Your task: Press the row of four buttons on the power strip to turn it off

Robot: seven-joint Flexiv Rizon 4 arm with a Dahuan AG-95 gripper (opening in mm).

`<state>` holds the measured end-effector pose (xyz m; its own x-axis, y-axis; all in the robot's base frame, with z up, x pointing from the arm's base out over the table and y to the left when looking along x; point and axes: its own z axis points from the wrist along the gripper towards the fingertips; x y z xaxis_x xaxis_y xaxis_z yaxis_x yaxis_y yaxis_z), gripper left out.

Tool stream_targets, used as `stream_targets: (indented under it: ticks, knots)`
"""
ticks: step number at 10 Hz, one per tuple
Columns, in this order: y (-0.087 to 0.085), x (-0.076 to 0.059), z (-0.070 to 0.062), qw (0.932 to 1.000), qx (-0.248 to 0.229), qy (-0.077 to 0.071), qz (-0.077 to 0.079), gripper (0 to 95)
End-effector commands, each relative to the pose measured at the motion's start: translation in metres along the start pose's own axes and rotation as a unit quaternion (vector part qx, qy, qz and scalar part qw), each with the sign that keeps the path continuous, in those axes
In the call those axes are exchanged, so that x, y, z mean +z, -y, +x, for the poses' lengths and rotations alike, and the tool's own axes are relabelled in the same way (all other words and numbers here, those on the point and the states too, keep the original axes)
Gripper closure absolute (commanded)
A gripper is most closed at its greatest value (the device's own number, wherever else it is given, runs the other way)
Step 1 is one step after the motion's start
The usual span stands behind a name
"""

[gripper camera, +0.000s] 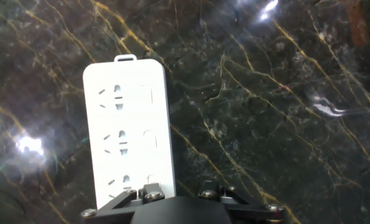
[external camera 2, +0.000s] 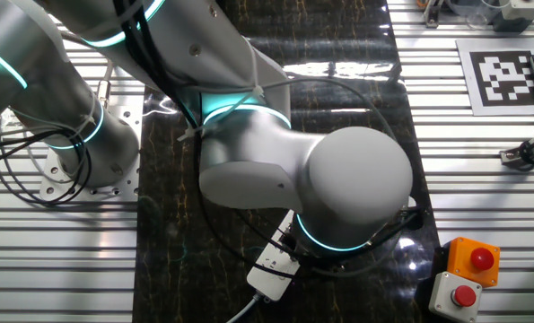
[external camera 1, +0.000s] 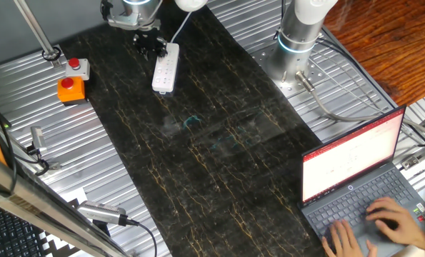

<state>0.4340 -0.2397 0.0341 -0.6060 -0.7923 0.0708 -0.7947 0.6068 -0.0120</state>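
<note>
White power strip (gripper camera: 130, 140) flat near bench (external camera 1: 219, 164) far edge; my pincer (external camera 1: 149, 44) poised above its buttons (gripper camera: 148, 138) for pressing; finger gap hidden, can't tell.

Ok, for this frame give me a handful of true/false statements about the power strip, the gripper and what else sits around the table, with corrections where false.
1. The power strip lies flat on the dark marble-patterned mat. True.
2. The gripper is over the laptop. False: it is at the power strip's cord end, far from the laptop.
3. The orange box and the grey box sit on the mat beside the strip. False: both are off the mat, on the ribbed metal table.
4. In the hand view the strip's sockets face up. True.
5. A person's hands are on the laptop keyboard. True.
6. The power strip is black. False: it is white.
</note>
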Motion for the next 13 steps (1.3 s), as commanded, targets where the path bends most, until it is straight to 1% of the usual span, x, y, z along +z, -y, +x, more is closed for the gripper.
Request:
stream_targets:
  ticks: [1, 3, 4, 5, 6, 7, 8, 10, 13]
  knots:
    - [0.000, 0.001, 0.000, 1.0000, 0.000, 0.000, 0.004, 57.0]
    - [0.000, 0.005, 0.000, 1.0000, -0.002, 0.002, 0.010, 57.0]
    - [0.000, 0.007, 0.000, 1.0000, 0.001, 0.003, 0.009, 57.0]
    - [0.000, 0.006, -0.001, 1.0000, 0.002, 0.001, 0.004, 57.0]
    - [0.000, 0.000, -0.001, 1.0000, 0.001, -0.003, 0.004, 57.0]
    - [0.001, -0.010, -0.001, 1.0000, -0.001, -0.006, 0.002, 57.0]
    - [0.000, -0.014, -0.003, 1.0000, -0.001, -0.006, 0.002, 57.0]
    - [-0.001, -0.016, -0.013, 1.0000, 0.003, -0.001, 0.001, 57.0]
    - [-0.006, -0.013, -0.028, 0.9999, 0.015, 0.001, 0.000, 57.0]
